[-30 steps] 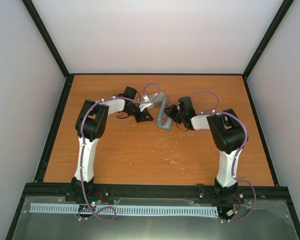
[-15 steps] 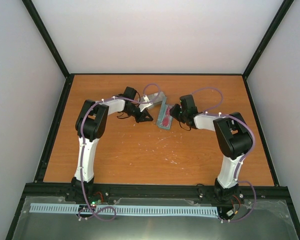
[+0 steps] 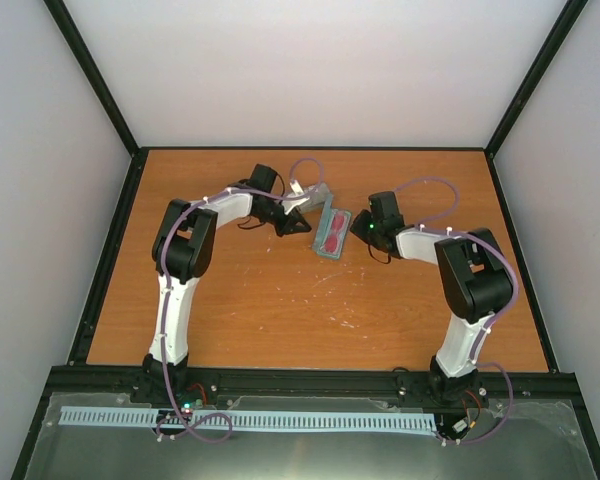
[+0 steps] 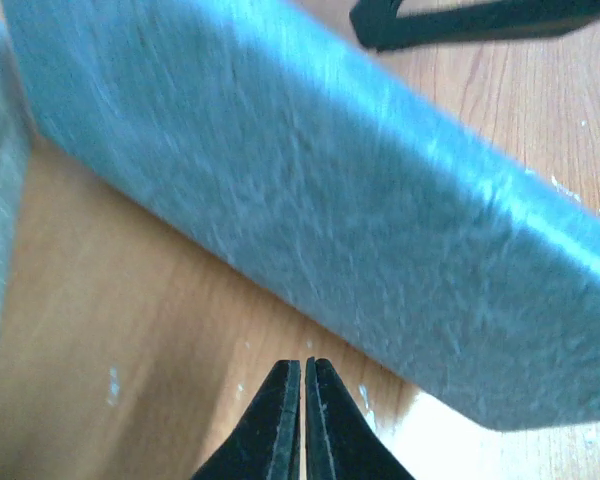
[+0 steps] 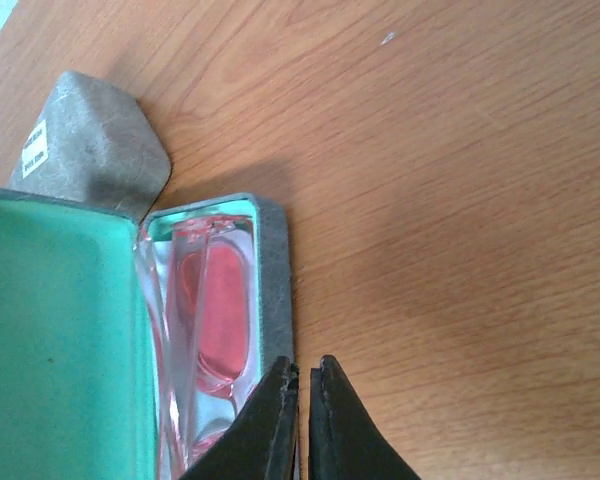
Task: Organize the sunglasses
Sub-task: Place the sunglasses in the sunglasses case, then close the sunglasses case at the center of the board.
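The sunglasses (image 5: 215, 320), with red-pink lenses and a see-through frame, lie folded inside an open grey case (image 5: 273, 280) with green lining; from above they (image 3: 331, 232) sit mid-table between both arms. My right gripper (image 5: 305, 368) is shut with nothing in it, its tips just outside the case's right wall; in the top view this gripper (image 3: 357, 231) is to the right of the case (image 3: 323, 251). My left gripper (image 4: 303, 368) is shut and empty, low over the table beside the case's grey outer face (image 4: 330, 200). Seen from above, the left gripper (image 3: 304, 226) is at the case's left.
A grey end flap (image 5: 90, 140) with a white label sticks out at the case's far end. White scuff marks (image 3: 345, 315) dot the wooden table (image 3: 240, 310) in front of the case. Black frame rails (image 3: 310, 378) border the table.
My right gripper has shut and drawn back to the right, off the case, leaving the sunglasses uncovered in it. The left gripper has shifted slightly farther back and stayed shut.
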Robot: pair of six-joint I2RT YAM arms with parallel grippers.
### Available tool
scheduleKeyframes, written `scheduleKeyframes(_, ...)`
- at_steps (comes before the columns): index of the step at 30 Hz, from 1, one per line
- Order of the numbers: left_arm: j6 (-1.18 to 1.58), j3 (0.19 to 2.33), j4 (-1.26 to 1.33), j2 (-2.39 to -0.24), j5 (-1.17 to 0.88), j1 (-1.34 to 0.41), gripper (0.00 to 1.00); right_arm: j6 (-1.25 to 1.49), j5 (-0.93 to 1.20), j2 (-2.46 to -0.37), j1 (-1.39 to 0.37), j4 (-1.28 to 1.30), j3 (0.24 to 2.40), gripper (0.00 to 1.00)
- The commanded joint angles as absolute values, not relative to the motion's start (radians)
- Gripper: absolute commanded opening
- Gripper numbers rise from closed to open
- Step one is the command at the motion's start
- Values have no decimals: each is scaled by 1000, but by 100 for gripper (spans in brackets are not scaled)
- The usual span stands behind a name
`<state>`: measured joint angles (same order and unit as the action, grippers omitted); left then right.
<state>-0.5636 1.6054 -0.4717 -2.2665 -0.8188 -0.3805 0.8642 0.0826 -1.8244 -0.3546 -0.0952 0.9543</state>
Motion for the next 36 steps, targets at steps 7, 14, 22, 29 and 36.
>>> scheduleKeyframes(7, -540, 1757, -518, -2256, -847, -413, 6, 883, 162, -1936, -347, -123, 969, 4)
scheduleKeyframes(14, -532, 1800, -523, -2299, -847, -448, 6, 879, 207, -1973, -349, -160, 973, 4)
scheduleKeyframes(22, -527, 1838, -532, -2359, -856, -476, 6, 876, 223, -1961, -350, -196, 946, 4)
scheduleKeyframes(29, -540, 1832, -534, -2410, -848, -507, 6, 864, 234, -1947, -351, -215, 928, 4)
scheduleKeyframes(36, -548, 1814, -530, -2385, -834, -507, 6, 834, 218, -1924, -350, -181, 916, 4)
